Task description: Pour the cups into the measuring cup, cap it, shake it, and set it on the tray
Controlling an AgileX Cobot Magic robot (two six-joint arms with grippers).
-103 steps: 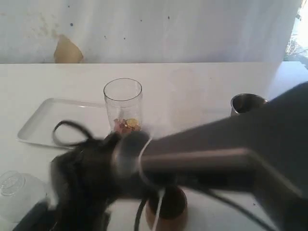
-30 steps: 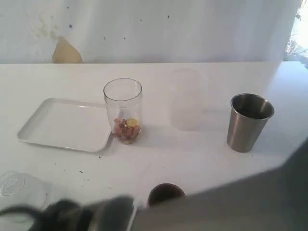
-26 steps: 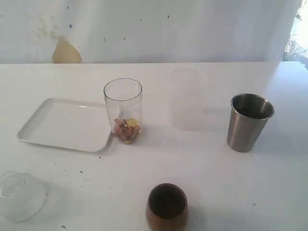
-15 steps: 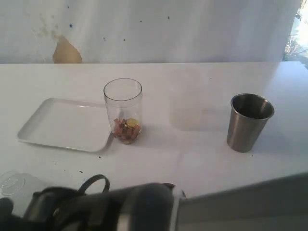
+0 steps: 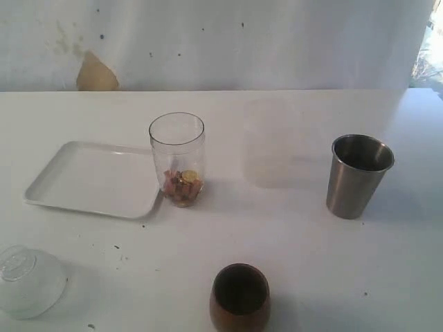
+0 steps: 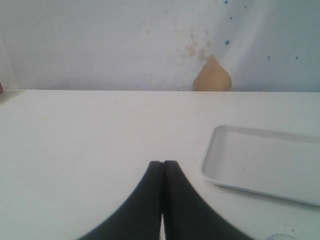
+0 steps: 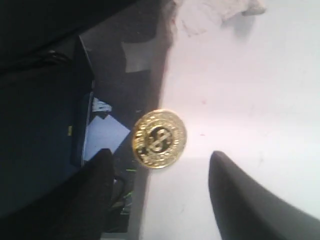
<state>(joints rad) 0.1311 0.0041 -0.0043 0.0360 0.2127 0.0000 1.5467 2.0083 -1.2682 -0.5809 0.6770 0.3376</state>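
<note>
The measuring cup point(image 5: 176, 159) stands upright beside the tray point(image 5: 90, 181), with small pink and gold pieces at its bottom. The steel tumbler point(image 5: 358, 176) stands at the right. The brown wooden cup point(image 5: 239, 299) sits at the near edge. No arm shows in the exterior view. My left gripper point(image 6: 163, 163) is shut and empty over bare table, with the tray point(image 6: 265, 159) off to one side. My right gripper point(image 7: 161, 155) is open by the table's edge. A gold coin point(image 7: 159, 138) shows between its fingertips and touches neither finger.
A clear domed lid point(image 5: 28, 280) lies at the near left corner. A brown stain point(image 5: 95, 75) marks the back wall. In the right wrist view, dark equipment point(image 7: 60, 100) lies beyond the table's edge.
The arm that swept across the front of the exterior view and hid the wooden cup has left that view. The cups, measuring cup and tray have not moved.
</note>
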